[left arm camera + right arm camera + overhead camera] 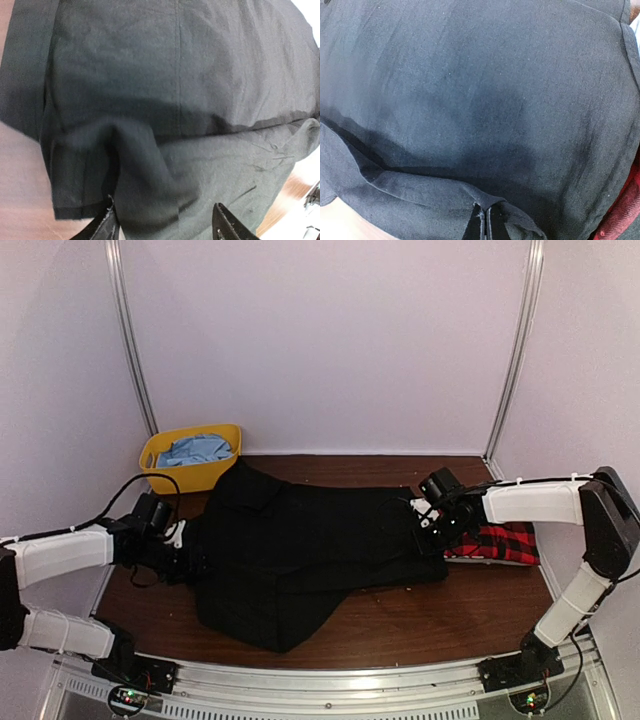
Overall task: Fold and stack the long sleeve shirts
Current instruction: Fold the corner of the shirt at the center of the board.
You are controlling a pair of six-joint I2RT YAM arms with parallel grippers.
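Lying spread on table (pixel 420 625), black shirt (pixel 310 560), left gripper (pixel 165 220) fingers apart astride a fold, right gripper (pixel 482 225) fingers pinched on its hem, plaid shirt (pixel 500 542) alongside

The left arm (pixel 62 556) folded back at an elbow by the left edge, its forearm lying low and pointing right. The left gripper (pixel 165 214) held its two fingers (pixel 106 224) spread well apart, with a bunched fold of the black shirt (pixel 180 75) lying between them. The right arm (pixel 530 502) rose from its base at the near right corner, bent sharply at the elbow by the right edge and ran leftward with the wrist tipped down, and the right gripper (pixel 483 217) had its fingers pressed together, pinching an edge of the same shirt.
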